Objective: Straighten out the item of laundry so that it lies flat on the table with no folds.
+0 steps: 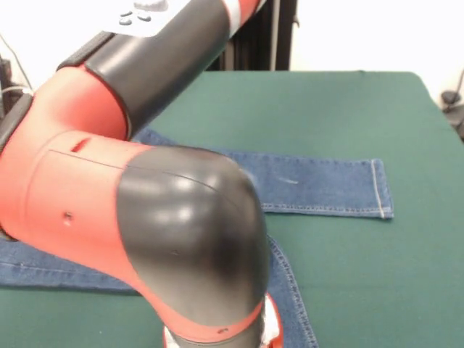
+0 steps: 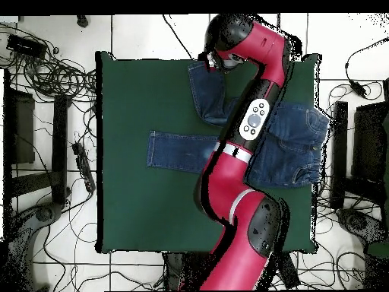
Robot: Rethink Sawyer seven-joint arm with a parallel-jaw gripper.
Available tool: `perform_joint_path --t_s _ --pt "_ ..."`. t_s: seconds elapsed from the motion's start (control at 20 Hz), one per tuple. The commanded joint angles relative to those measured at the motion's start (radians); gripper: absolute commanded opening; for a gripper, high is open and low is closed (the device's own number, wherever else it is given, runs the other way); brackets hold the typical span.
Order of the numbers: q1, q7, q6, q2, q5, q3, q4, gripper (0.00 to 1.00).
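Straightening jeans (image 2: 228, 144) on table (image 2: 125, 205) | overhead: one leg laid flat along the table's long axis, other leg bent off toward far edge, waist at one end | arm (image 2: 254, 114) reached over bent leg, wrist at its cuff | finger state cannot be told | bent leg judged next target

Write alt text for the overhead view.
A red and black robot arm stretches across small blue denim jeans on a dark green felt table. One leg lies straight; the other angles toward the table's far edge, where the arm's end hangs.
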Motion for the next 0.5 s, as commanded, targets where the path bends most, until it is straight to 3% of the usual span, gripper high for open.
perform_joint_path --t_s 0.05,0.1,0.5 --pt "-0.007 0.049 0.213 0.098 -0.404 0.086 -0.066 1.0" --pt "-0.011 0.044 0.227 0.106 -0.456 0.119 -0.061 0.0" --pt "-0.014 0.038 0.257 0.118 -0.544 0.177 -0.052 0.0"
